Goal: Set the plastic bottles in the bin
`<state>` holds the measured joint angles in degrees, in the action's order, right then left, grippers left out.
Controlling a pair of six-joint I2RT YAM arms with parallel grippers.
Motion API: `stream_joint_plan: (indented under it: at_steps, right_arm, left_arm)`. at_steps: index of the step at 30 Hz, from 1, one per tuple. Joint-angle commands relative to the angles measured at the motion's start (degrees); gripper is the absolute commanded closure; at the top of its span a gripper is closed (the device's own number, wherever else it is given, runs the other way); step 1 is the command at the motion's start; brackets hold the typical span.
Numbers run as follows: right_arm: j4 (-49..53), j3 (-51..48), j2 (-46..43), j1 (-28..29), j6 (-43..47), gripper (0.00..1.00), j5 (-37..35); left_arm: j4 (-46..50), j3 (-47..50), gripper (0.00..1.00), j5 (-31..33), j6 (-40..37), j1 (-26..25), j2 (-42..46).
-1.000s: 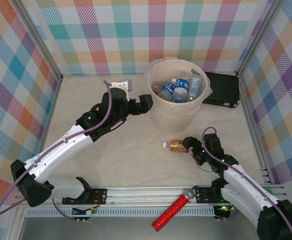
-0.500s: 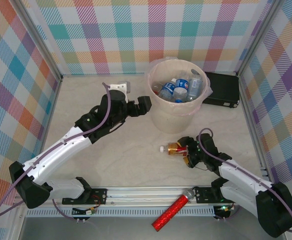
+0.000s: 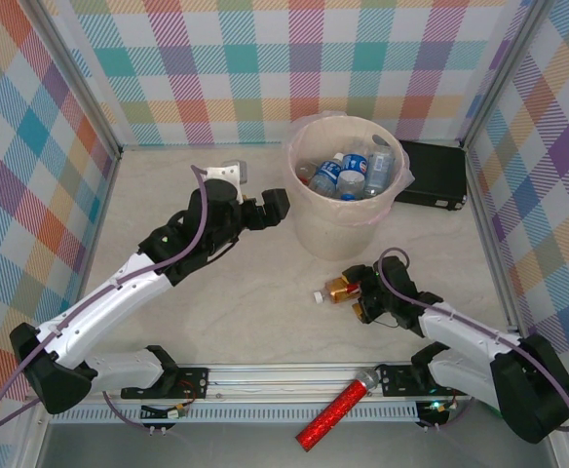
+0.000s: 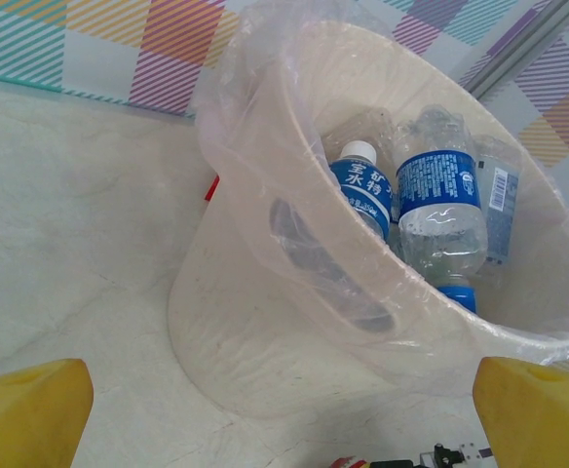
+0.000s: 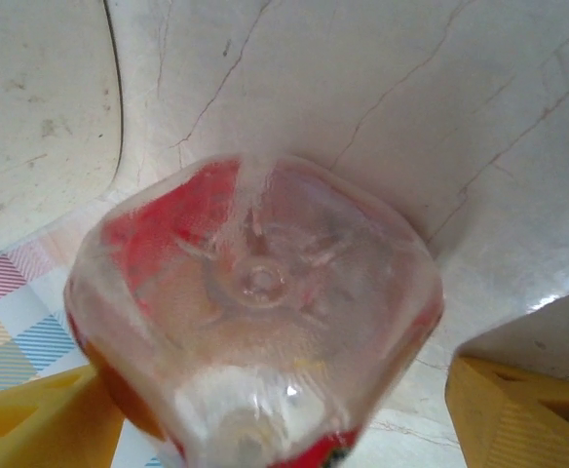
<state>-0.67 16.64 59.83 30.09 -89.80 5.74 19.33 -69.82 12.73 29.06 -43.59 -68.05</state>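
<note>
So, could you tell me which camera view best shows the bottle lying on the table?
The top external view: the bottle lies whole on its side, white cap pointing left, orange-red body at the right gripper. The right wrist view has its squarish base close up, between the yellow fingers.

White-and-black arms, purple cables, yellow fingers

Bare table lies between bottle and bin, its mouth unblocked.
</note>
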Motion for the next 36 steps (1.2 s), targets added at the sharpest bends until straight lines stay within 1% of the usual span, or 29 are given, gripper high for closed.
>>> stream_joint_plan:
  at_steps: [1, 4, 7, 8, 10, 14, 18, 21, 23, 25, 27, 29, 32, 36]
  right_arm:
    - [-5.46, -0.02, 3.96, 0.59, -0.20, 0.16, -2.12]
    - [-7.41, 0.04, 5.79, 0.61, 0.53, 0.24, -2.07]
    - [-6.79, 0.10, 5.12, 0.68, 1.45, 0.33, -2.82]
    - [-5.89, 0.06, 4.21, 0.68, 1.96, 0.35, -3.43]
    - [-3.50, -0.10, 1.75, 0.74, 2.57, 0.36, -4.84]
    - [4.14, 0.47, -6.15, 0.64, 4.91, 0.36, -7.79]
    - [15.72, 1.66, -17.96, 0.68, 8.43, 0.37, -12.63]
    - [24.40, 3.76, -27.65, 0.68, 12.70, 0.41, -17.16]
    - [29.83, 6.57, -32.77, 0.68, 16.58, 0.41, -20.08]
    - [33.99, 10.30, -36.09, 0.68, 21.22, 0.41, -22.48]
    - [37.73, 15.69, -37.07, 0.68, 27.01, 0.41, -24.76]
    - [38.93, 21.09, -36.06, 0.68, 32.43, 0.40, -25.58]
    - [37.83, 28.41, -32.84, 0.68, 40.93, 0.39, -24.22]
    - [36.30, 37.59, -26.54, 0.68, 49.48, 0.38, -21.29]
  left_arm:
    - [-0.63, 0.72, 0.01, 0.54, -0.68, 0.00, 1.34]
    - [-0.52, 0.83, 0.01, 0.71, -0.80, -0.07, 1.47]
    - [-0.14, 0.83, 0.01, 0.80, -0.85, 0.04, 1.65]
    - [-0.17, 0.78, 0.00, 0.93, -0.97, 0.03, 1.69]
    - [-0.02, 0.74, 0.01, 1.06, -1.01, 0.00, 1.84]
    - [-0.06, 0.78, 0.00, 1.26, -1.09, -0.01, 1.71]
    - [-0.06, 0.39, 0.00, 1.67, -1.28, -0.03, 1.61]
    - [0.03, 0.15, 0.00, 1.62, -1.36, 0.00, 1.43]
    - [0.10, 0.02, 0.00, 1.62, -1.50, 0.07, 1.40]
    - [0.40, -0.33, 0.01, 1.75, -1.48, 0.07, 1.17]
    - [0.52, -0.66, 0.01, 1.76, -1.63, 0.03, 1.09]
    - [0.45, -0.79, 0.00, 1.77, -1.59, 0.07, 1.03]
    - [0.62, -1.02, 0.00, 1.81, -1.62, 0.05, 0.96]
    - [1.12, -1.37, 0.00, 2.06, -1.57, 0.08, 1.14]
